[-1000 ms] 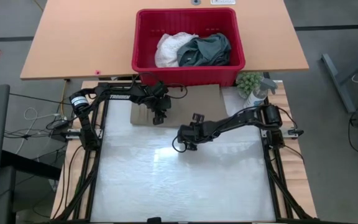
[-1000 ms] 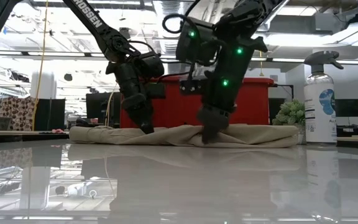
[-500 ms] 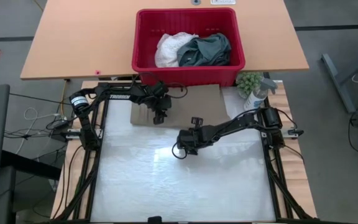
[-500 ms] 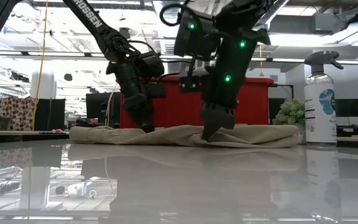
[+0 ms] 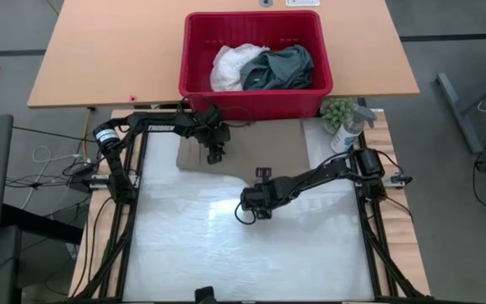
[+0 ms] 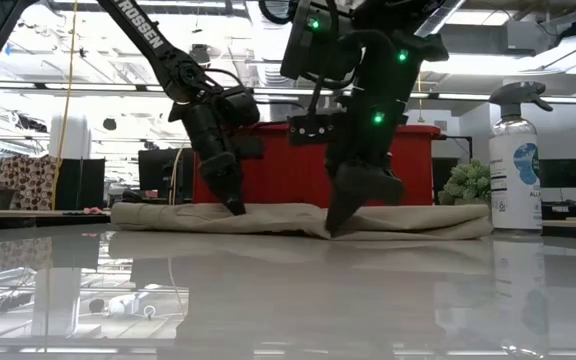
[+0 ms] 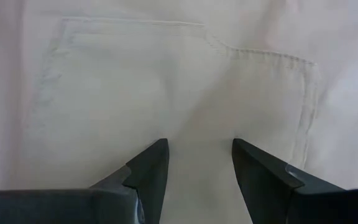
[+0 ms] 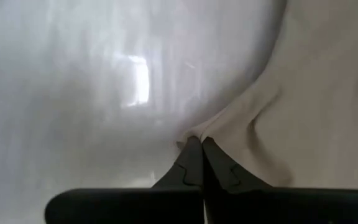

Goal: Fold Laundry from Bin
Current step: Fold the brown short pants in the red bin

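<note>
The beige-khaki garment point(image 5: 264, 145) lies flat across the far part of the white mat point(image 5: 243, 253). My left gripper point(image 5: 214, 155) stands open on its left part, by a stitched pocket point(image 7: 166, 68). My right gripper point(image 5: 256, 205) is shut on its near edge, toward the mat's middle. The red bin point(image 5: 194, 84) stands behind the garment on the wooden table. It holds a white piece point(image 5: 229, 64) and a dark teal-green piece point(image 5: 281, 67) of laundry. My left gripper comes from above, slanting down, and its two open fingertips point(image 7: 157, 155) stand on the garment's flat top surface; no cloth is between them. My right gripper pinches the garment's near edge point(image 8: 199, 132) between its shut fingertips, slanting down from the right. The cloth puckers into small folds at the tips; that edge point(image 6: 340, 226) stays low at the mat.
A spray bottle point(image 5: 349, 127) and a small green plant point(image 5: 338, 110) stand at the mat's far right corner. Bare mat stretches from the garment to the near edge. The bin's tall wall rises right behind the garment.
My right gripper has shut on the garment's near edge, rolled its wrist and moved toward the table's near edge. The pinched part of the edge has been drawn out a little over the mat. The rest of the garment has stayed in place.
</note>
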